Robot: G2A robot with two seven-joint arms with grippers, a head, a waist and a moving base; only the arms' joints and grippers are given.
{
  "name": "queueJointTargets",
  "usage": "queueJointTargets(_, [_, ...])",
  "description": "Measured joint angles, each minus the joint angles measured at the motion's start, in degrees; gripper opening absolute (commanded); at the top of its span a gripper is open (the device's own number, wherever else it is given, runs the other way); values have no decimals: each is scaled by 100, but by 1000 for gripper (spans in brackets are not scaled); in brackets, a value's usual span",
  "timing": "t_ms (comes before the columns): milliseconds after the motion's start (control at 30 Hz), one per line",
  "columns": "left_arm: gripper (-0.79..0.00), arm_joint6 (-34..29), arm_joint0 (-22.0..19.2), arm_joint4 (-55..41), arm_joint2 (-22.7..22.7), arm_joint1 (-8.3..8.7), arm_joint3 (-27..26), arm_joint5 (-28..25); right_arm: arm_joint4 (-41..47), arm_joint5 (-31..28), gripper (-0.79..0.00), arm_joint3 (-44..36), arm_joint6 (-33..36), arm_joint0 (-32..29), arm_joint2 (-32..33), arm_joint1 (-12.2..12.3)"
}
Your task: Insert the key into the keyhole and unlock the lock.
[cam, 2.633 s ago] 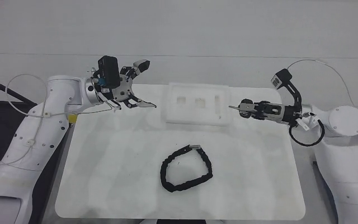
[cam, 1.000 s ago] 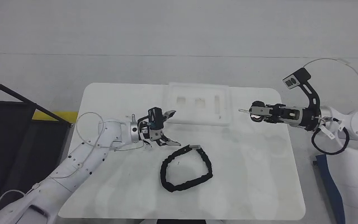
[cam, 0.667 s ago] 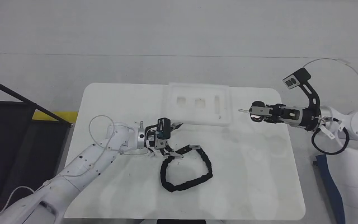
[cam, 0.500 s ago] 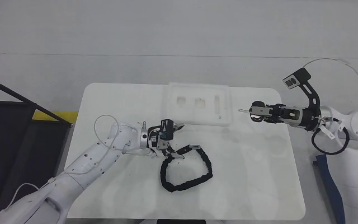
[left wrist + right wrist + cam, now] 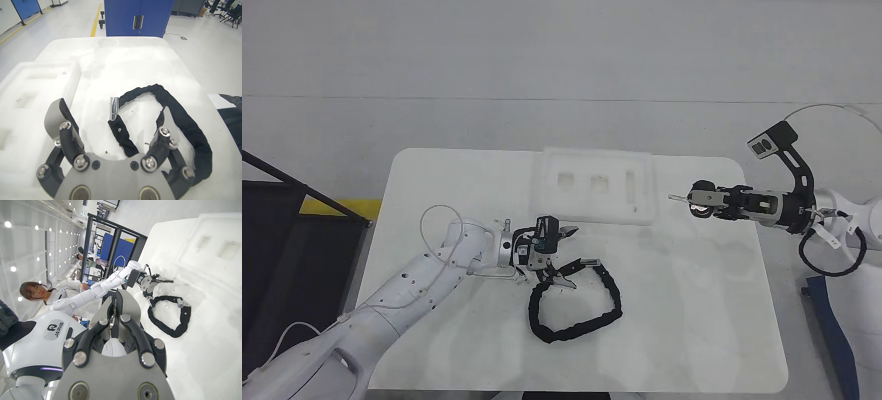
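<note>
Below the left jaws, which stand spread wide well above the surface [image 5: 442, 190], lies the lock [image 5: 189, 121]. It is a black fabric-sleeved chain bent into a closed loop. Its ends meet at a short metal cylinder [image 5: 114, 108], which lies flat and points away from the wrist, out past the tips of the jaws. The sleeve behind it runs back toward the palm. One side of the left jaws stands over the side of the loop. Whether it touches the fabric cannot be told.

The right jaws are pressed together on the key [image 5: 677, 198], whose thin metal tip sticks out toward the robot's left. In the right wrist view the key [image 5: 114, 309] shows as a narrow strip pinched between the two pads. It hangs over the robot's right part of the surface, just beside the nearest end of the foam tray [image 5: 587, 208] and well apart from the lock.

From above, the lock [image 5: 614, 296] lies near the middle of the surface, on the robot's side of the tray, with its metal cylinder [image 5: 590, 263] at the top of the loop. The white foam tray sits at the far edge of the surface and has several shallow cut-out recesses in its top.
</note>
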Motion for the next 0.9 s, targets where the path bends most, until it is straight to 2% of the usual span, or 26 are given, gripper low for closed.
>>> queueJointTargets(200, [0, -36, 39, -54, -43, 0, -3, 73, 0, 0, -785, 0, 0, 0, 0, 0])
queueJointTargets(333, [0, -406, 267, -305, -217, 14, -140, 538, 0, 0, -785, 0, 0, 0, 0, 0])
queueJointTargets(633, [0, -1281, 587, -375, -278, -38, -520, 946, 0, 0, -785, 0, 0, 0, 0, 0])
queueJointTargets(867, [0, -1473, 640, -376, -269, -125, -594, 971, 0, 0, -785, 0, 0, 0, 0, 0])
queueJointTargets(900, [-37, -1474, 646, -387, -272, -136, -583, 964, 0, 0, -785, 0, 0, 0, 0, 0])
